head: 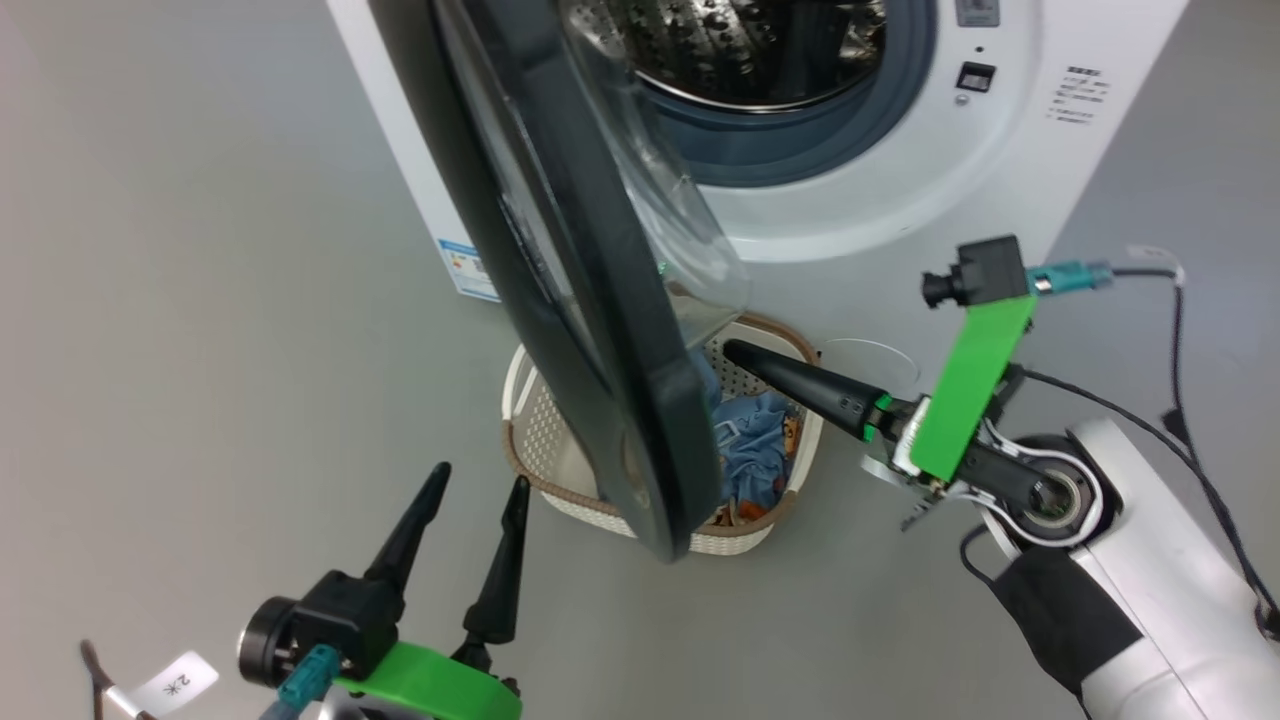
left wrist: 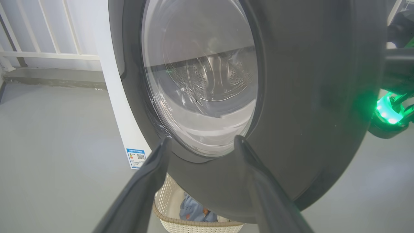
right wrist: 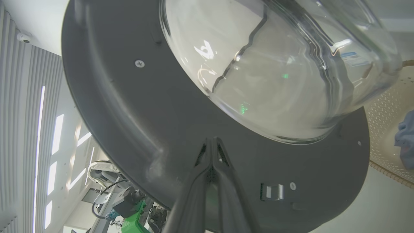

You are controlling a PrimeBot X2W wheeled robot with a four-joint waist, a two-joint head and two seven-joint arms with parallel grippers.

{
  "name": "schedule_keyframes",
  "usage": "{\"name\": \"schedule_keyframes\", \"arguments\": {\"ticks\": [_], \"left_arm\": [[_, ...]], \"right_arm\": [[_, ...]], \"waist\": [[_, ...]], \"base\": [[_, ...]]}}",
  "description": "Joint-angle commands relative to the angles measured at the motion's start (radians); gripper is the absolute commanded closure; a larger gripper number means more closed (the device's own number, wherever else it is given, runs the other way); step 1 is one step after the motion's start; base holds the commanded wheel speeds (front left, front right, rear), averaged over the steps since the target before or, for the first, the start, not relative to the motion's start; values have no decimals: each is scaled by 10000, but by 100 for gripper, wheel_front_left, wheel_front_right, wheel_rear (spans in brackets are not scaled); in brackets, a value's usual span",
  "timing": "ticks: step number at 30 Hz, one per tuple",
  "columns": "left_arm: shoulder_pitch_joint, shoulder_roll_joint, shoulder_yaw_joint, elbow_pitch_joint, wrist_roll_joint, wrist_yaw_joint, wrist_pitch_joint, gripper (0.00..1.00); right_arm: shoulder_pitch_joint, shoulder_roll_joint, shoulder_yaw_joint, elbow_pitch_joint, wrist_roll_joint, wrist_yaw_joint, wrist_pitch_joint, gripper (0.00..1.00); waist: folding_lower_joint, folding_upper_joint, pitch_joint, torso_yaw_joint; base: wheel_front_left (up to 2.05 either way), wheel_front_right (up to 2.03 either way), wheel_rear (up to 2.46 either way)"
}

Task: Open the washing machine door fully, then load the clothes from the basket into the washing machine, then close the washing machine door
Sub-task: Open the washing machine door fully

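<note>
Opening washing machine door — partly swung; right tool pinched together at inner face, left tool spread. Next: push wider.

The washing machine door stands between left claw and the basket.

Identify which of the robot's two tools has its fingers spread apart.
The left tool, before the door's outer face: its fingers stand wide apart, while those of the right tool are pressed together.
</note>
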Motion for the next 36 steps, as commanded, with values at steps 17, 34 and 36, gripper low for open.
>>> {"name": "schedule_keyframes", "arguments": {"ticks": [17, 34, 36], "left_arm": [[203, 97, 1396, 57, 668, -631, -65, 0], [771, 97, 1812, 48, 827, -844, -65, 0], [829, 97, 1830, 36, 821, -852, -65, 0]], "right_arm": [[2112, -1609, -131, -346, -291, 31, -1985, 0], [4158, -3399, 427, -259, -1375, 31, -5826, 0], [4397, -3636, 601, -167, -1498, 31, -6384, 0]], "waist": [[0, -1, -337, -1631], [0, -1, -804, -2097], [0, -1, -860, -2096]], "base": [[0, 0, 0], [0, 0, 0], [0, 0, 0]]}}
